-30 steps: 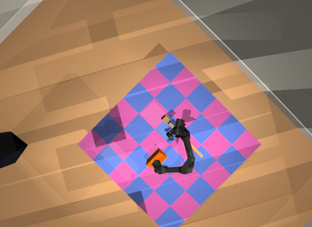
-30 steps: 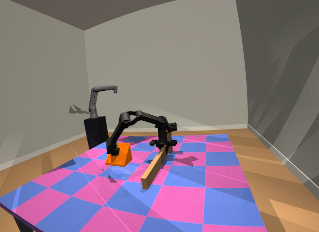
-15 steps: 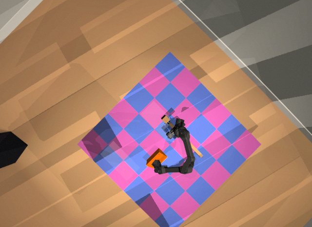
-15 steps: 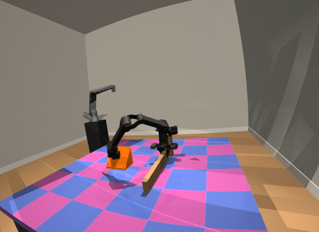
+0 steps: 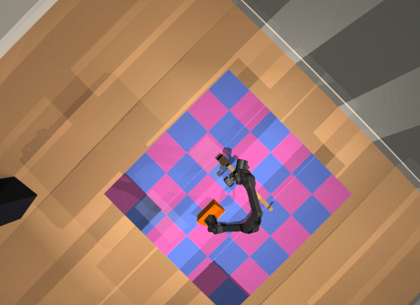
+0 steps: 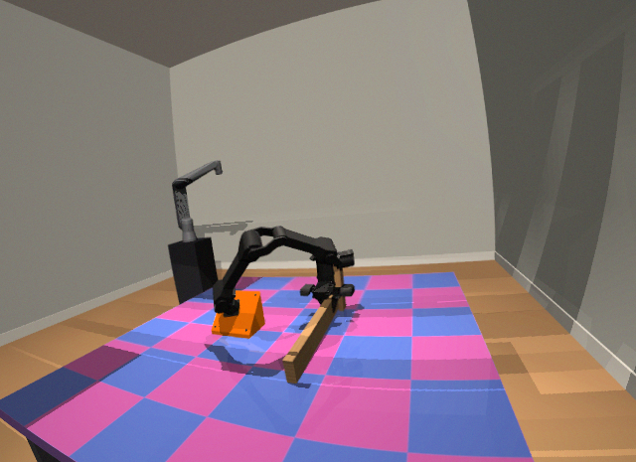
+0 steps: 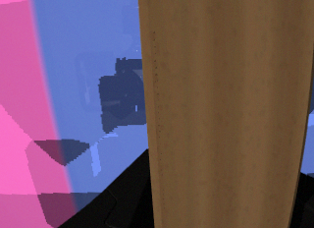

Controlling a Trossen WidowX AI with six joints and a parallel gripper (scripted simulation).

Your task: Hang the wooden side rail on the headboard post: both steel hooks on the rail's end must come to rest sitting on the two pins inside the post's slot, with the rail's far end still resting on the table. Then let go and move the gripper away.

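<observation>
The wooden side rail (image 5: 264, 201) (image 6: 310, 339) (image 7: 226, 90) runs from the post toward the front of the exterior view, where its far end is at or very near the table top. The upright headboard post (image 5: 222, 159) (image 6: 339, 276) stands at the rail's other end, partly hidden by the arm in the exterior view. My gripper (image 5: 235, 176) (image 6: 327, 294) points down and is shut on the rail near its post end. In the top view, small dark parts show between rail and post. Whether the hooks sit on the pins cannot be told; pins and slot are hidden.
The arm's base is on an orange wedge block (image 5: 214, 210) (image 6: 240, 316), left of the rail in the exterior view. The arm arches over to the rail. The checkered table (image 5: 228, 81) (image 6: 446, 355) lies beneath. A black pedestal (image 6: 190, 264) with a grey arm stands beyond it.
</observation>
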